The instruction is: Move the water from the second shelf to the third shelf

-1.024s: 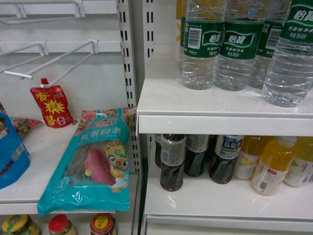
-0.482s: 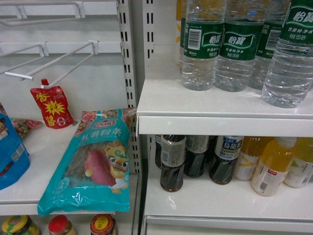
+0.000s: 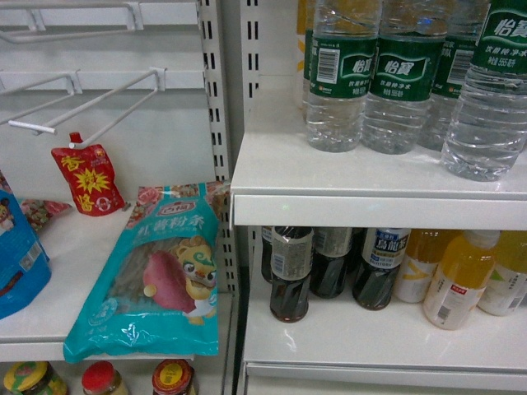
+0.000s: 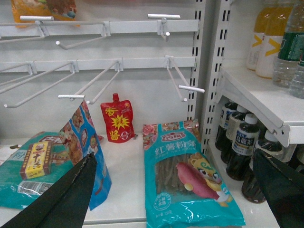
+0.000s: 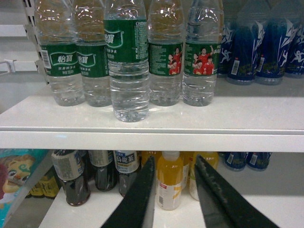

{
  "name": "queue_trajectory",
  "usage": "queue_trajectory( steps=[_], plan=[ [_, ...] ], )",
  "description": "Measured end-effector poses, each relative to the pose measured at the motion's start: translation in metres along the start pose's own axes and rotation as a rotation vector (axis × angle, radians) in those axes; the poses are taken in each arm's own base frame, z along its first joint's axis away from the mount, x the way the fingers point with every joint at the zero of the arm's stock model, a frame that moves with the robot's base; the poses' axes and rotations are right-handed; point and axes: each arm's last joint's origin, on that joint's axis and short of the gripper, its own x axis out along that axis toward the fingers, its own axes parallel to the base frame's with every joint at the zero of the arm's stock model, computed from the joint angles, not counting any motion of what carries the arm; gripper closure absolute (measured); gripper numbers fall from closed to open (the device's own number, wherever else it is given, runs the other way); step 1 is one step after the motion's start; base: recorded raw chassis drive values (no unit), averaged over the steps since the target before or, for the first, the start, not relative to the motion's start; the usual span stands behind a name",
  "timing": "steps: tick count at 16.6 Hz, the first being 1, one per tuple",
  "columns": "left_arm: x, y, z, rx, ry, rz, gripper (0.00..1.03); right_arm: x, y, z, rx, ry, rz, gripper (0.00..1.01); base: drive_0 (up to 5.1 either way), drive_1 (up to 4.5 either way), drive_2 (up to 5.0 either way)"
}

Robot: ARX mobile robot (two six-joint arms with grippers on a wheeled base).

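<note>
Several clear water bottles (image 3: 342,74) with green labels stand on the upper white shelf (image 3: 370,206) at the right of the head view. In the right wrist view the same water bottles (image 5: 127,61) stand in a row, one set forward near the shelf edge (image 5: 152,140). My right gripper (image 5: 175,159) is open, below that shelf edge, level with the shelf underneath; a yellow bottle (image 5: 169,187) farther back shows between its fingers. My left gripper (image 4: 174,153) is wide open over the left bay, holding nothing. Neither gripper shows in the head view.
Under the water, dark tea bottles (image 3: 290,271) and yellow drink bottles (image 3: 461,276) fill the lower shelf. Blue bottles (image 5: 256,42) stand right of the water. The left bay has wire hooks (image 3: 90,107), a red pouch (image 3: 86,177) and a teal packet (image 3: 156,271).
</note>
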Motion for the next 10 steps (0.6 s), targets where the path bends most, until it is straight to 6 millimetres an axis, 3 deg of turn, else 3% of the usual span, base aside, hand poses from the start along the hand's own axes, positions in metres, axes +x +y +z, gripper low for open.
queue_trajectory(
  steps=[6,10],
  plan=[
    [0.0,0.0,0.0,0.0,0.0,0.0,0.05,0.0,0.0,0.0,0.0,0.0,0.0,0.02,0.0,0.0,0.0],
    [0.0,0.0,0.0,0.0,0.0,0.001,0.05,0.0,0.0,0.0,0.0,0.0,0.0,0.03,0.0,0.0,0.0]
  ],
)
